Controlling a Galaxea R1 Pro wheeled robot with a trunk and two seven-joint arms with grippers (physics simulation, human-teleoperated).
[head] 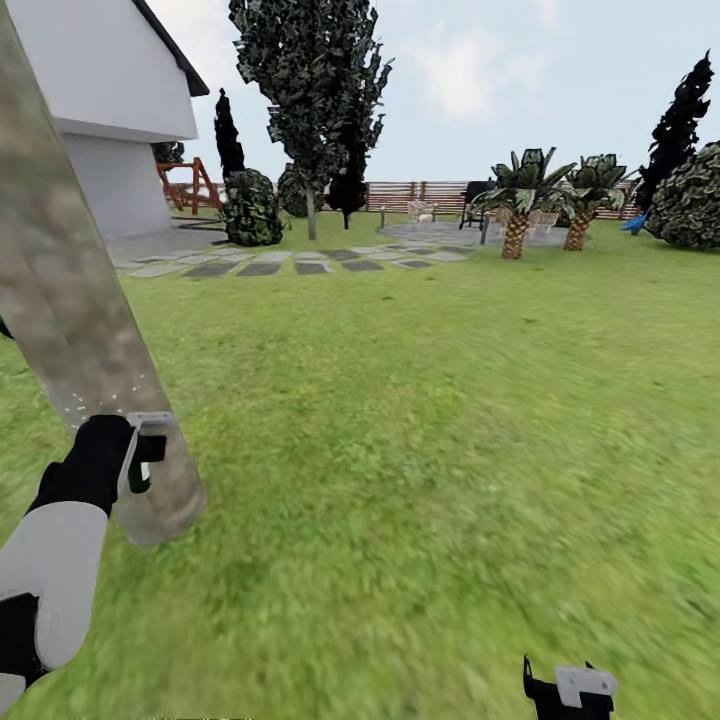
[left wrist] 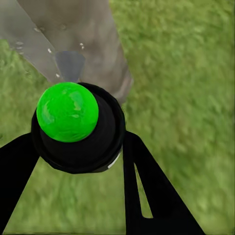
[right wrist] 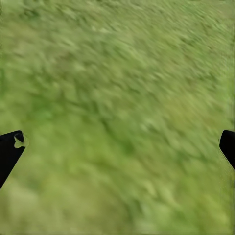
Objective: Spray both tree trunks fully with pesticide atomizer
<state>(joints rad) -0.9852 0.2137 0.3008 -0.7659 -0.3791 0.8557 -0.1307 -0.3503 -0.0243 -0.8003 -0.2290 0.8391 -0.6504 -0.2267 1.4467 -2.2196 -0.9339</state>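
Nearest the head camera stands the tree trunk (head: 70,330), a pale mottled column crossing the left of the view down to the lawn (head: 430,450); fine droplets speckle its bark, so spraying of this trunk is judged under way, coverage not yet confirmable.
Farther off, the second tree (head: 310,110) stands by the stepping stones (head: 290,262) near the white house (head: 110,110); no spray shows on it, so it is judged still to do.
Left end effector (head: 140,455): fingers (left wrist: 147,191) closed around the pesticide atomizer (left wrist: 78,129), green cap uppermost, nozzle aimed at the trunk just beside it.
Right end effector (head: 568,690): fingertips spread wide over grass, holding nothing.
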